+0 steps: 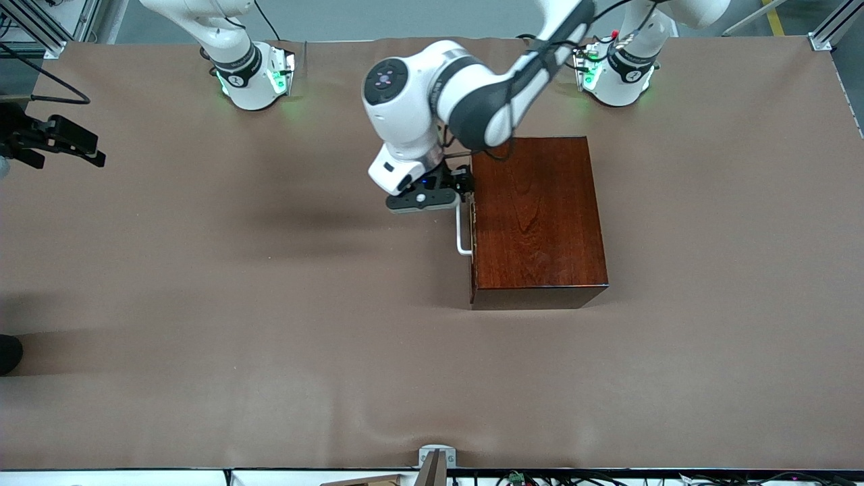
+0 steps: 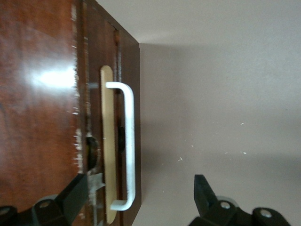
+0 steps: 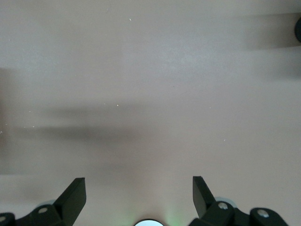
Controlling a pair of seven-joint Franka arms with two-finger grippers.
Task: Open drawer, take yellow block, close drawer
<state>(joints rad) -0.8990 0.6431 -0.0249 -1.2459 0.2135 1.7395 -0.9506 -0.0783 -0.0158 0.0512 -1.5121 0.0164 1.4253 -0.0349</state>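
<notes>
The dark reddish-brown wooden box (image 1: 536, 219) stands mid-table with its drawer (image 2: 128, 56) shut. The drawer's white loop handle (image 1: 462, 233) faces the right arm's end of the table. My left gripper (image 1: 464, 183) hangs open over the handle's end that lies farther from the front camera. In the left wrist view the handle (image 2: 129, 141) lies between the spread fingers (image 2: 202, 188) of the left gripper (image 2: 141, 193), untouched; one finger is over the box top, the other over the table. My right gripper (image 3: 139, 195) waits open over bare table at the right arm's end. The yellow block is hidden.
Brown cloth (image 1: 270, 337) covers the table. A dark round object (image 1: 8, 352) sits at the table's edge at the right arm's end. A small metal bracket (image 1: 435, 459) stands at the edge nearest the front camera.
</notes>
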